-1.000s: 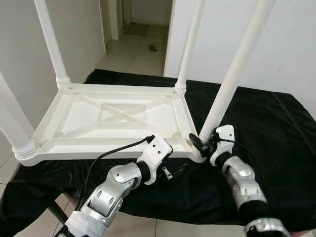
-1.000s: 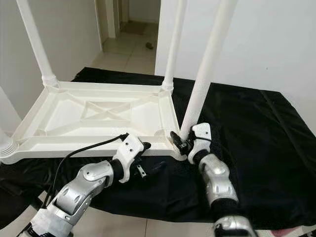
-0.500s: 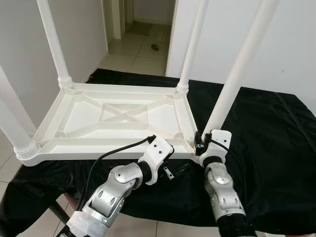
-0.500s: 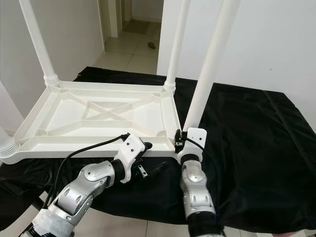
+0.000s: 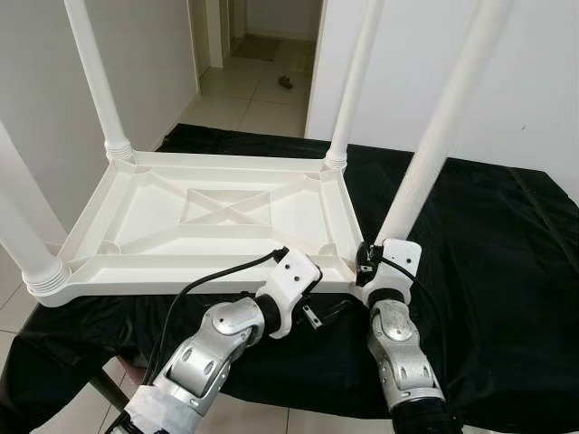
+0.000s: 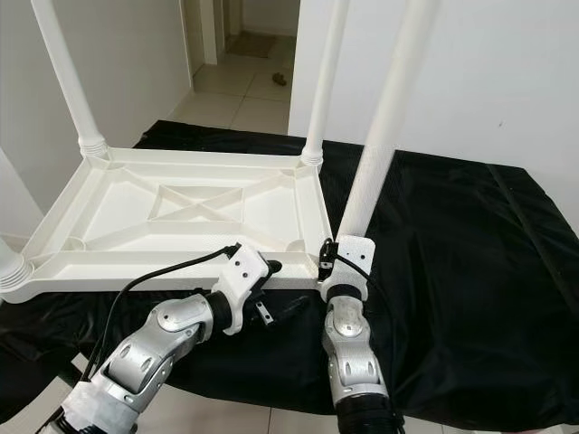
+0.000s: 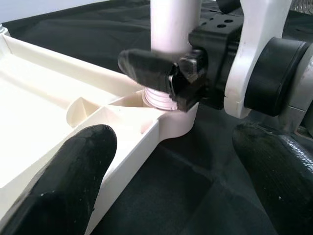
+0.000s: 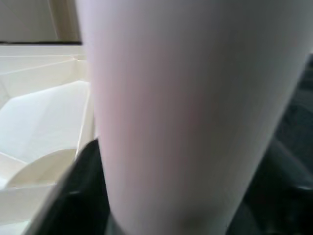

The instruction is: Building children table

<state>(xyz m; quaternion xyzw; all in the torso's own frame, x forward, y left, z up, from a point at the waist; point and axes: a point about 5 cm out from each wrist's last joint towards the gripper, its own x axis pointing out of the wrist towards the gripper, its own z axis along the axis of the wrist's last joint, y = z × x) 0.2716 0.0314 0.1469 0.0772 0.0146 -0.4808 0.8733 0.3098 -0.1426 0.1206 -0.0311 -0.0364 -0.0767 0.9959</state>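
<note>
A white plastic children's table (image 5: 181, 271) lies upside down on a black cloth, its legs pointing up. My right gripper (image 5: 365, 262) is shut on the base of the near right leg (image 5: 434, 136), just above its corner socket. In the right wrist view that leg (image 8: 186, 107) sits between the dark fingers (image 8: 83, 191). My left gripper (image 7: 171, 181) is open and holds nothing. It hovers over the cloth at the table's front rim, a little left of that corner (image 7: 166, 117).
The other legs stand at the far left (image 5: 95, 81), far right (image 5: 353, 81) and near left (image 5: 23, 235). The black cloth (image 5: 488, 235) stretches out to the right. White walls and a tiled doorway (image 5: 253, 63) lie behind. Floor shows at the lower left (image 5: 18, 307).
My right forearm has swung leftward around the leg's base, and the wrist has turned with the gripper still clamped on the leg. The left arm has barely moved.
</note>
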